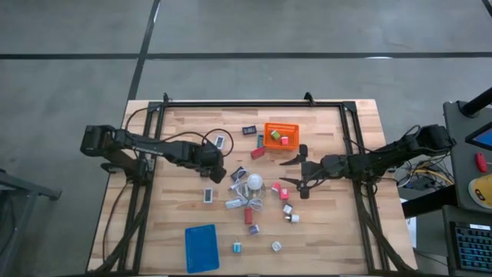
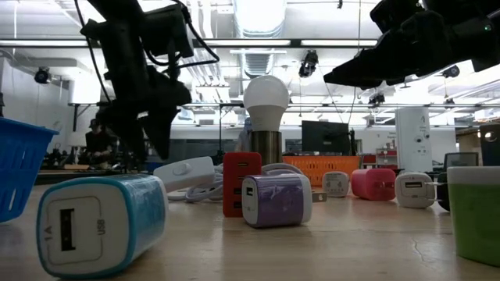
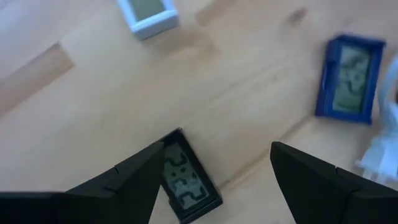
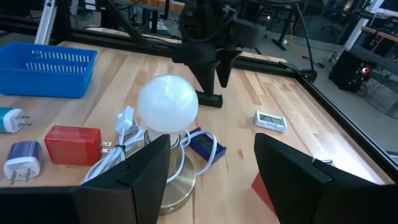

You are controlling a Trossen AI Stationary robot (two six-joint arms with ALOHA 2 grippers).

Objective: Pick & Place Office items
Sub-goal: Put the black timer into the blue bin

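Pale wooden planks form the desk point(image 1: 323, 223), framed by dark rails, with grey floor around it. Taking the white bulb lamp point(image 1: 254, 183) near the middle as landmark, the office items lie scattered all round it.

Little writing can be read. A teal-and-white charger point(image 2: 101, 222) closest to the low camera carries small print beside its USB slot, reading "1A" and "USB". A black clock point(image 3: 185, 183) shows LCD digits, partly hidden by a finger of the left claw point(image 3: 211, 168), so the reading is uncertain. A blue clock point(image 3: 348, 78) and a white one point(image 3: 148, 14) show blurred displays; the white one is cut off at the frame edge.

Left of the lamp, the left claw hangs over the black clock with its jaws spread wide, holding nothing. Right of the lamp, the right claw point(image 1: 296, 175) hovers with fingers apart and empty. Beyond the lamp sits the orange basket point(image 1: 280, 135) with a few pieces inside; the blue basket point(image 1: 201, 248) lies nearer the front edge. A red charger point(image 4: 73, 145) and a purple one point(image 4: 23, 159) rest beside the lamp's cord.
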